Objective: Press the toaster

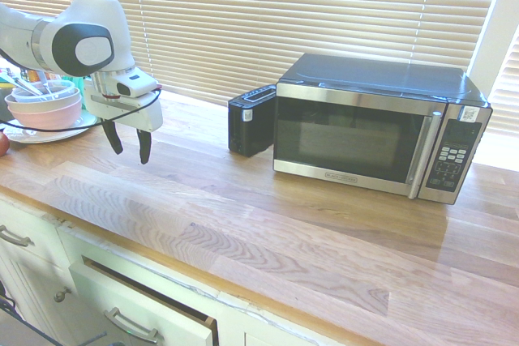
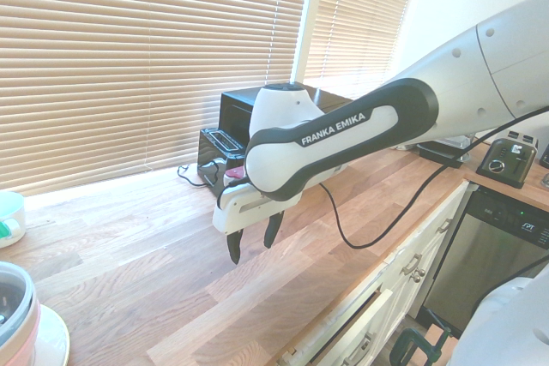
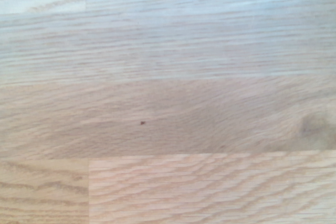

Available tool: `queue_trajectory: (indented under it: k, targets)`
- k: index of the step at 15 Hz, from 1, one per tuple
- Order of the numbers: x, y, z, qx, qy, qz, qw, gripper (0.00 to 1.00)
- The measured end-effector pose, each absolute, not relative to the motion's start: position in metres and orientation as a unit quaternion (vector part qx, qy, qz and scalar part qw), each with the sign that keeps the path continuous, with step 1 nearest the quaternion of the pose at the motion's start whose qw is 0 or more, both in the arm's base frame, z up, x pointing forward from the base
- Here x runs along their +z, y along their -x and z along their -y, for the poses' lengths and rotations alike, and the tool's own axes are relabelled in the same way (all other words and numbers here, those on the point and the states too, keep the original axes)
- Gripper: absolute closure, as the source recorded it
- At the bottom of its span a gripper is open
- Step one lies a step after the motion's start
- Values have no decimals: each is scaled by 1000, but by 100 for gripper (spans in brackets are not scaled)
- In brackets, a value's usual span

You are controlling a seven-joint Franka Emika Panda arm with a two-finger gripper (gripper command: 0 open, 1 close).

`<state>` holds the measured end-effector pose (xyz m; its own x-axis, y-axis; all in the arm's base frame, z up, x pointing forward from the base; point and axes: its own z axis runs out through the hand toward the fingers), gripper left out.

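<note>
Toaster (image 1: 251, 121) at gripper's (image 1: 129, 145) 3 o'clock: light, rigid, may slide. Jaws empty, wide apart; press its lever.

The toaster (image 1: 250, 121) stands on the table (image 1: 268, 224) just beside the microwave (image 1: 377, 126), at its left in the first exterior view, both set back near the window blinds (image 1: 268, 22). The hand (image 1: 128, 145) hangs above the table well apart from the toaster, with nothing between its spread fingers. Behind the hand, stacked bowls (image 1: 45, 107) sit on a plate (image 1: 32, 134). Drawers (image 1: 138, 313) lie below the table's front edge.
</note>
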<state>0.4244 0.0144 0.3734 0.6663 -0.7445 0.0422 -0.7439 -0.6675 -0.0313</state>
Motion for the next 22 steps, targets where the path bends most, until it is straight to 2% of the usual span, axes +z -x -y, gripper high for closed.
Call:
queue_trajectory:
  k: [6,11,17,22]
  targets:
    - [358,-419,24,-60,903,-426,26,0]
    - [374,-427,54,-144,881,-448,49,0]
    - [410,-441,93,-230,852,-471,7,0]
    - [456,-482,103,-228,845,-481,-46,0]
